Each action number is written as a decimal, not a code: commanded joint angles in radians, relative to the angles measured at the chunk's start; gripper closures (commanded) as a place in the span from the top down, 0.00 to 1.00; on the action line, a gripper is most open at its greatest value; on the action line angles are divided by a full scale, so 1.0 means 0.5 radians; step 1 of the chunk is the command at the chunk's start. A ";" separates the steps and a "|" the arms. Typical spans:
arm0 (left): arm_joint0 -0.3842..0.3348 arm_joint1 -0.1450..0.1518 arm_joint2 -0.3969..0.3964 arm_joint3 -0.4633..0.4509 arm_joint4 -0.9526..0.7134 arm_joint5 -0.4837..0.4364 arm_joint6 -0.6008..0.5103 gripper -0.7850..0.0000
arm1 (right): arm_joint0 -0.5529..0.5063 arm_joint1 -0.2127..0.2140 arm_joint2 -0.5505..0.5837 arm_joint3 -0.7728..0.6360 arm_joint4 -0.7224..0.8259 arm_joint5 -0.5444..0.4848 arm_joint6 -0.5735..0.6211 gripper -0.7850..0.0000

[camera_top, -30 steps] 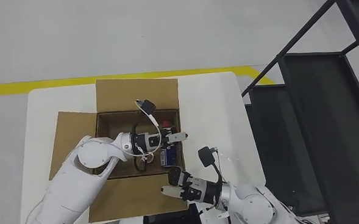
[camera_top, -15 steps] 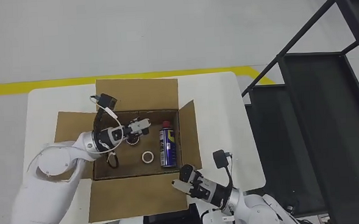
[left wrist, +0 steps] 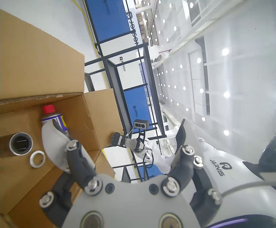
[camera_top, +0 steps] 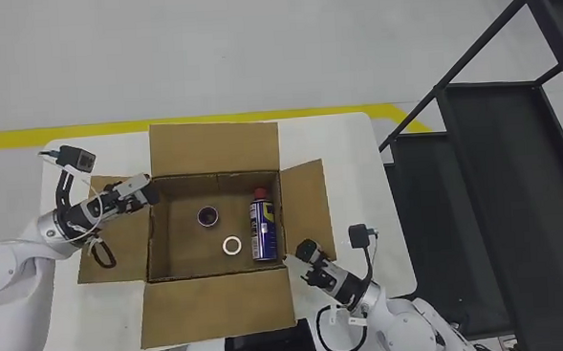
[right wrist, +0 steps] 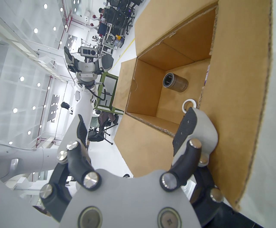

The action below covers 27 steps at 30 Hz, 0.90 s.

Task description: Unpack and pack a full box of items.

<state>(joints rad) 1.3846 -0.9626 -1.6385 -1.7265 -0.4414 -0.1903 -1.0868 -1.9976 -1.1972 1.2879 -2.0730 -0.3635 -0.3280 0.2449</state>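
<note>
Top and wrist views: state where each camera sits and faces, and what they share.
Top view: above, looking down into the box; both arms show.
Left wrist view: beside the box, facing across it; left fingers show.
Right wrist view: by the right flap, facing in; right fingers show.
Shared: metal cylinder and ring.

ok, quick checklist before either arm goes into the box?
1. Box flaps folded out, opening unobstructed: ok.
2. Left tool open, empty, over the left flap: ok.
3. Right tool open, empty, outside the box by its near right corner: ok.
4. Box emptied: not ok; spray can, metal cylinder and white ring are inside.
5. Items not stacked on each other: ok.
6. Spray can upright or lying: lying.
</note>
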 commanded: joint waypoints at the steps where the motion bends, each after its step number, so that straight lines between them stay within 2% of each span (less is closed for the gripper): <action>1: 0.034 0.010 -0.069 0.027 0.034 0.000 -0.016 1.00 | 0.025 -0.001 0.008 0.001 -0.013 0.059 -0.026 1.00; 11: 0.186 0.035 -0.268 0.196 0.063 -0.072 -0.017 1.00 | 0.206 -0.011 -0.014 0.094 -0.006 0.283 -0.052 1.00; 18: 0.224 0.048 -0.339 0.285 0.043 -0.036 -0.038 1.00 | 0.395 -0.031 -0.120 0.238 0.007 0.568 0.006 1.00; 21: 0.222 0.052 -0.327 0.323 0.065 0.006 -0.043 1.00 | 0.468 -0.042 -0.189 0.282 0.001 0.619 0.014 1.00; 27: 0.193 0.044 -0.180 0.405 0.104 0.049 -0.043 1.00 | 0.575 -0.059 -0.291 0.331 -0.014 0.667 0.026 1.00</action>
<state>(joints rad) 1.4848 -0.9388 -1.7457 -1.5318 -0.3840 -0.1694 -1.1110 -1.7171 -1.2257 1.1490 -1.9093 -0.3685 0.0009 0.2589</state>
